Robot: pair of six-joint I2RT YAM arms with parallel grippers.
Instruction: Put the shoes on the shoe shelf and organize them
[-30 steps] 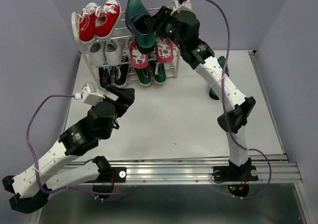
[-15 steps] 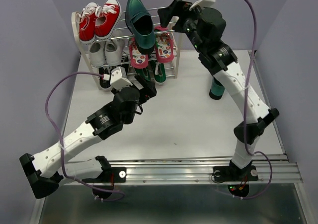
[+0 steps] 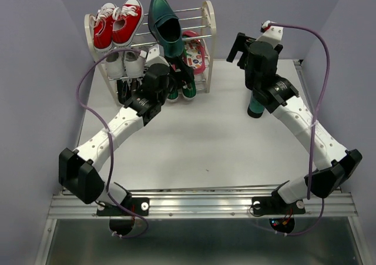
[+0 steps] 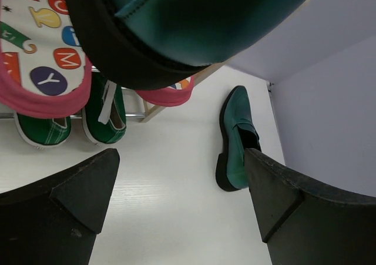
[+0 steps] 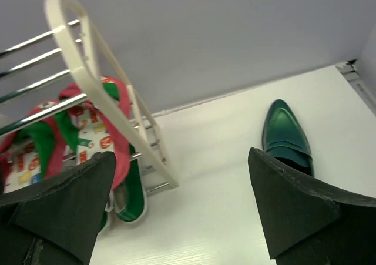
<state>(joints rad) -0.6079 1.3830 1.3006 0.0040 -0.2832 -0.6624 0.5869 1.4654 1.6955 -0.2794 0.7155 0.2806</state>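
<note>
The shoe shelf (image 3: 207, 19) stands at the back of the table. One teal dress shoe (image 3: 163, 25) rests tilted on its top tier. Pink flip-flops (image 3: 194, 52) lie on the middle tier and green sneakers (image 3: 188, 89) on the bottom tier. The other teal dress shoe (image 3: 256, 105) lies on the table right of the shelf, partly behind my right arm. My left gripper (image 3: 178, 71) is open and empty just in front of the shelf, under the top teal shoe (image 4: 194, 18). My right gripper (image 3: 237, 49) is open and empty between the shelf frame (image 5: 100, 94) and the table shoe (image 5: 285, 138).
Red sneakers (image 3: 117, 24) fill the top tier's left half. White sneakers (image 3: 124, 62) sit below them, and dark shoes (image 3: 126, 90) on the bottom tier. Purple walls close in behind and at both sides. Cables loop over both arms.
My left arm has reached from the near left up to the shelf front. My right gripper has drawn away from the top-tier teal shoe, moving right and down beside the shelf.
</note>
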